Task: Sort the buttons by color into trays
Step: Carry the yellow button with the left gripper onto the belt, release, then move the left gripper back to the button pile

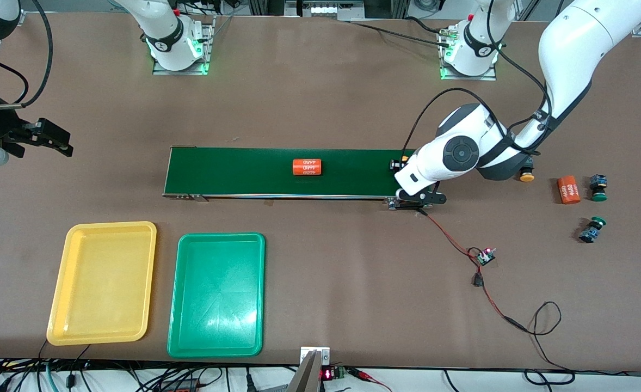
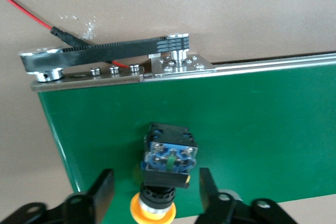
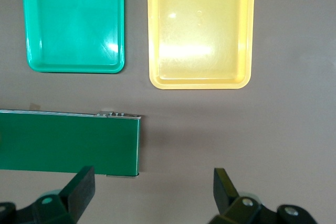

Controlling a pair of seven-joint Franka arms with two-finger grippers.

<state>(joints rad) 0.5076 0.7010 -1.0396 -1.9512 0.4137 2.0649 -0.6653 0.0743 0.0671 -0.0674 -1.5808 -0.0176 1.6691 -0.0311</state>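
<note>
Green and yellow plastic trays point(image 1: 217, 296) lie nearest. Left pincer point(image 2: 156, 192) spread astride yellow-capped button point(image 2: 167, 167) on dark-green belt point(image 1: 244, 171); right pincer point(image 3: 152, 187) spread, waiting.

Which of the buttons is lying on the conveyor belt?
The yellow button between the left tool's open fingers; the other yellow one and both green buttons lie on the table.
</note>
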